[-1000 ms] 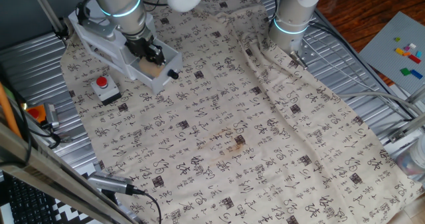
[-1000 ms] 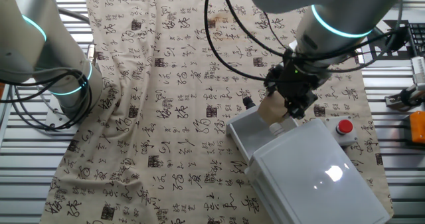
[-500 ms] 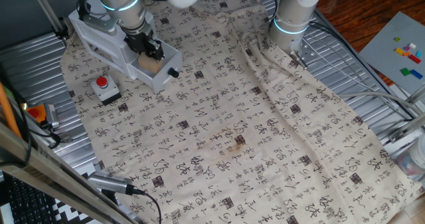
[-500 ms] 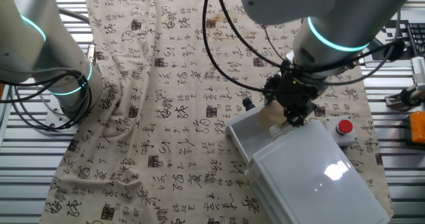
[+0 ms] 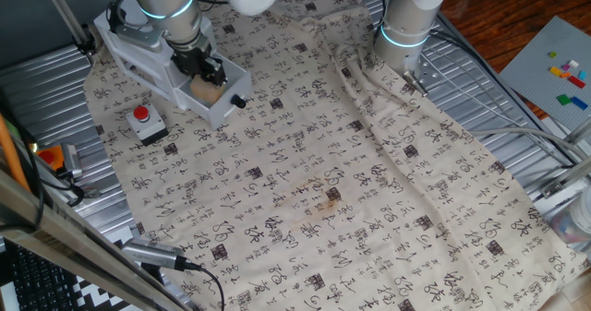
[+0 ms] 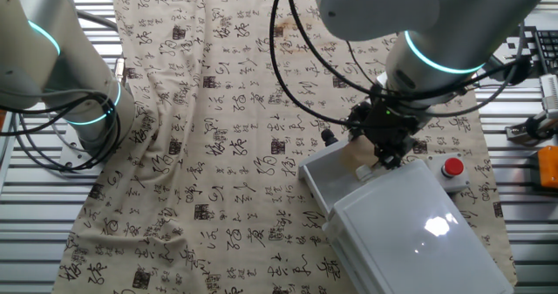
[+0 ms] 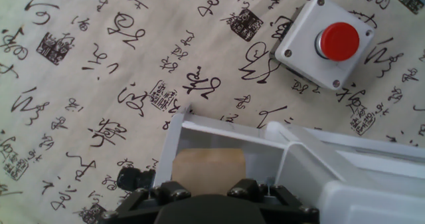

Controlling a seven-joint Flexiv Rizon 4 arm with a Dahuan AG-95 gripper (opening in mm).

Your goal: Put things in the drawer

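The tan block (image 7: 209, 164) sits between my fingers, low inside the open drawer (image 7: 174, 137) of the white cabinet (image 6: 410, 233). My gripper (image 7: 209, 187) is shut on the block, one dark fingertip on each side of it. In one fixed view the gripper (image 5: 208, 78) reaches down into the drawer (image 5: 226, 108) with the block (image 5: 211, 92) showing under it. In the other fixed view the gripper (image 6: 381, 150) hides part of the block (image 6: 356, 160) inside the drawer.
A grey box with a red button (image 7: 325, 43) stands on the printed cloth beside the cabinet (image 5: 138, 43); it also shows in both fixed views (image 5: 143, 119) (image 6: 451, 167). A second arm (image 5: 406, 25) stands at the cloth's far edge. A black drawer knob (image 7: 133, 179) sticks out at the front.
My gripper has moved a little lower into the drawer with the block, so less of the block shows above the drawer wall. Nothing else has moved.
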